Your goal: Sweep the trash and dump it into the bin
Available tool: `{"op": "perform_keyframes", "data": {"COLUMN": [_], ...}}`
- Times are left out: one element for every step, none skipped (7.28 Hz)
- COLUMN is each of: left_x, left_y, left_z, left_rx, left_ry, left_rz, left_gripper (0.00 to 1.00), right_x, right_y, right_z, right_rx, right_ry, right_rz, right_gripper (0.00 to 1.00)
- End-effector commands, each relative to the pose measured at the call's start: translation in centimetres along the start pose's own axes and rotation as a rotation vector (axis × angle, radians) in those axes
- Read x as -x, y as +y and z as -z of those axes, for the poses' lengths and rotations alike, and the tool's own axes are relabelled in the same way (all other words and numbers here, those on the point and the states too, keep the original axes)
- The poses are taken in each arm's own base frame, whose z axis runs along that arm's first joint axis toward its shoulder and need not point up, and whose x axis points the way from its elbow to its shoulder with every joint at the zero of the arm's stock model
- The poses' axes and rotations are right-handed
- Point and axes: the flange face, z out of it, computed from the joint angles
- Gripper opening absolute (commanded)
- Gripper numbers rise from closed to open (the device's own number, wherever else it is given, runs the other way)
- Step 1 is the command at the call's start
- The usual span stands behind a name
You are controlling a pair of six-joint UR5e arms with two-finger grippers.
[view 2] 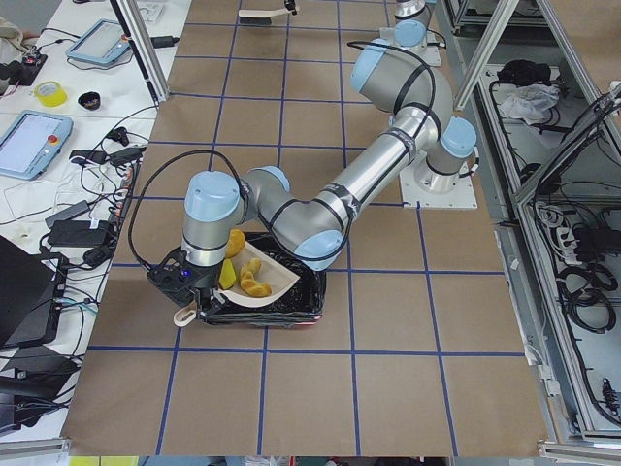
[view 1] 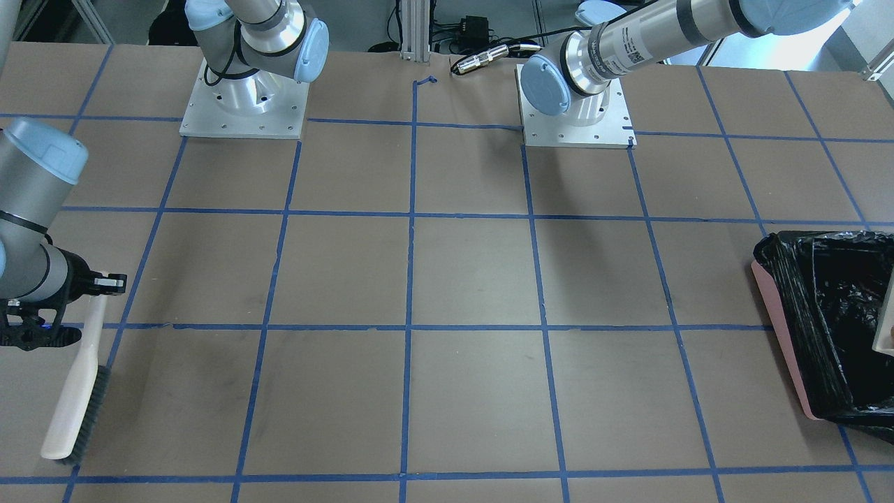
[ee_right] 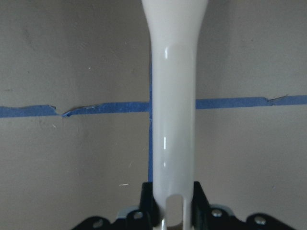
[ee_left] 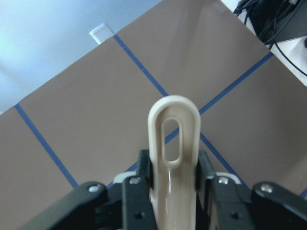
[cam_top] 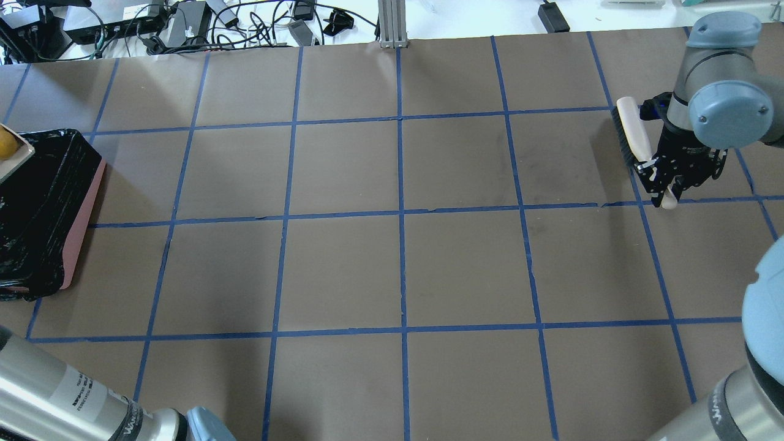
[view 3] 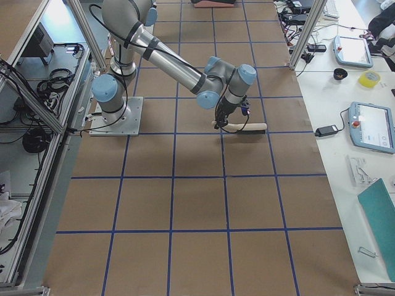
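My left gripper (ee_left: 175,172) is shut on the beige dustpan's handle (ee_left: 173,139) and holds the dustpan (view 2: 277,277) over the pink bin (view 2: 291,311) lined with a black bag. Three yellowish trash pieces (view 2: 243,272) lie in the pan; the amber lump (cam_top: 5,144) shows at the overhead view's left edge. The bin (cam_top: 82,226) stands at the table's left end (view 1: 789,328). My right gripper (cam_top: 664,177) is shut on the cream handle (ee_right: 172,96) of a dark-bristled brush (view 1: 73,412), which is held over the table at the far right end.
The brown table (cam_top: 398,269) carries a grid of blue tape lines. Cables and electronics (cam_top: 153,24) lie beyond the far edge. The two arm bases (view 1: 244,98) stand on the robot's side of the table.
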Motion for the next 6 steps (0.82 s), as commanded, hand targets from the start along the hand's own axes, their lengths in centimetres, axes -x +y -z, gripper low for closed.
{"op": "perform_keyframes", "data": {"left_x": [-0.1, -0.5, -0.1, 0.3, 0.0, -0.3], "left_y": [0.2, 0.9, 1.9, 1.8, 1.8, 1.7], "left_z": [-0.3, -0.4, -1.7, -1.0, 0.3, 1.3], "left_rx": [-0.078, -0.139, -0.124, -0.137, -0.160, -0.180], "left_ry": [0.075, 0.119, 0.155, 0.156, 0.181, 0.199], "left_rz": [-0.099, -0.164, -0.177, -0.181, -0.210, -0.241], "left_gripper": [0.00, 0.00, 0.00, 0.00, 0.00, 0.00], "right_x": [0.7, 0.8, 0.8, 0.9, 0.9, 0.9], "right_y": [-0.2, -0.2, -0.2, -0.3, -0.4, -0.5], "right_z": [-0.2, -0.2, -0.2, -0.3, -0.7, -0.8], "right_rx": [0.003, 0.003, 0.004, 0.005, 0.013, 0.011], "right_ry": [0.002, 0.002, 0.002, 0.000, -0.001, 0.000], "right_rz": [0.009, 0.011, 0.011, 0.011, 0.018, 0.017], "right_gripper": [0.00, 0.00, 0.00, 0.00, 0.01, 0.21]}}
